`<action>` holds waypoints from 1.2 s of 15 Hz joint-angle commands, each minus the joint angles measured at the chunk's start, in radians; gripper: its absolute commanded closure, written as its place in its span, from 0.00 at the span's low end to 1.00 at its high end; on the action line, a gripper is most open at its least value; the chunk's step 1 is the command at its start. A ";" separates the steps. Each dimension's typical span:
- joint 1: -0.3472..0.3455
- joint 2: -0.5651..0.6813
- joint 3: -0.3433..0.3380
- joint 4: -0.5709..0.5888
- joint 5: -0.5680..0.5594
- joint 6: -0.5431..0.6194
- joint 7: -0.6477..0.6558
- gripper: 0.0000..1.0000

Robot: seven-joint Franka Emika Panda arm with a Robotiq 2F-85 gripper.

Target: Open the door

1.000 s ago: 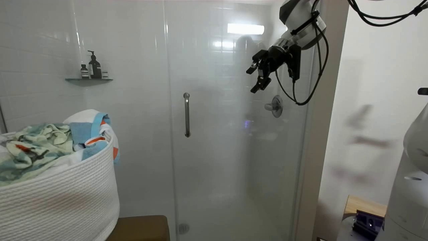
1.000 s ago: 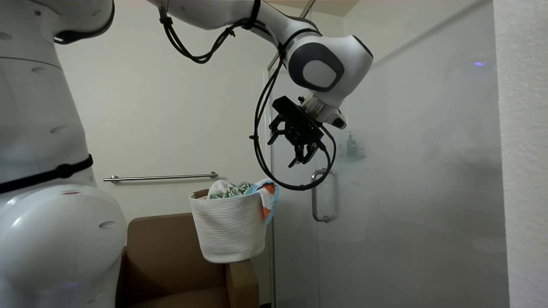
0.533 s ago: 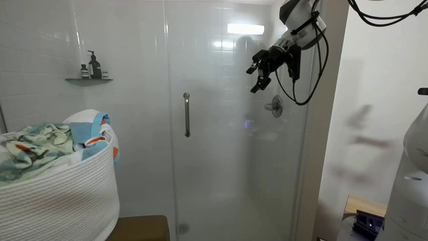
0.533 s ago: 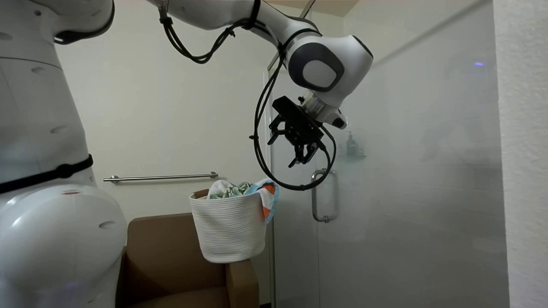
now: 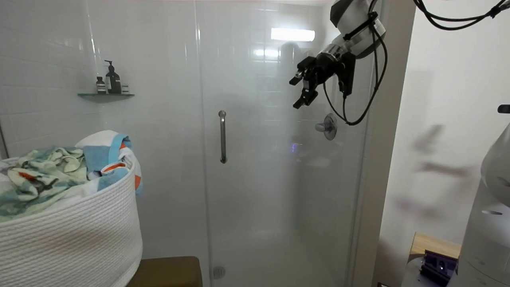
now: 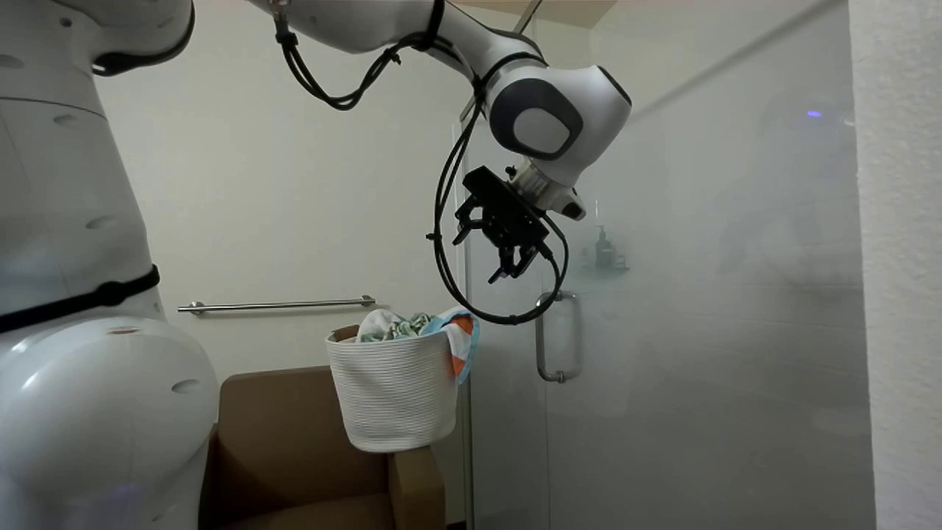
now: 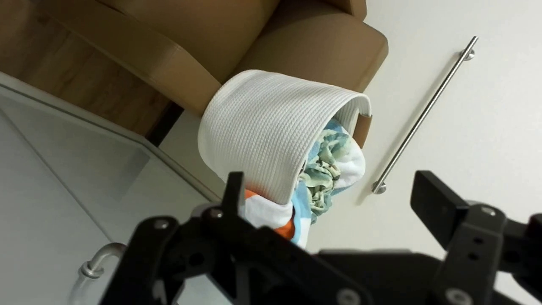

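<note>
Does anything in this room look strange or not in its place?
Yes: the white basket appears perched on the armrest of the brown chair, an unsteady-looking spot, with a cloth hanging partly outside.

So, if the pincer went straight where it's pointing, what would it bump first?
Probably the cloths in the basket: the open pincer slants down their way. Depth is unclear, though, so it might miss them and meet the wall behind.

We see hazy, glossy glass in the door (image 5: 263, 199), smooth metal in its handle (image 5: 223, 137), ribbed, ropelike weave on the basket (image 7: 258, 127), cloth towels (image 7: 324, 178), wood-grain flooring (image 7: 97, 82), and a matt finish on the gripper (image 7: 331, 191).
</note>
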 commanded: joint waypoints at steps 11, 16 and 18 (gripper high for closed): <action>-0.027 0.073 0.031 -0.034 0.428 0.026 -0.261 0.00; -0.052 0.108 0.025 -0.026 0.528 0.034 -0.393 0.00; -0.059 0.116 0.025 -0.020 0.547 0.021 -0.494 0.00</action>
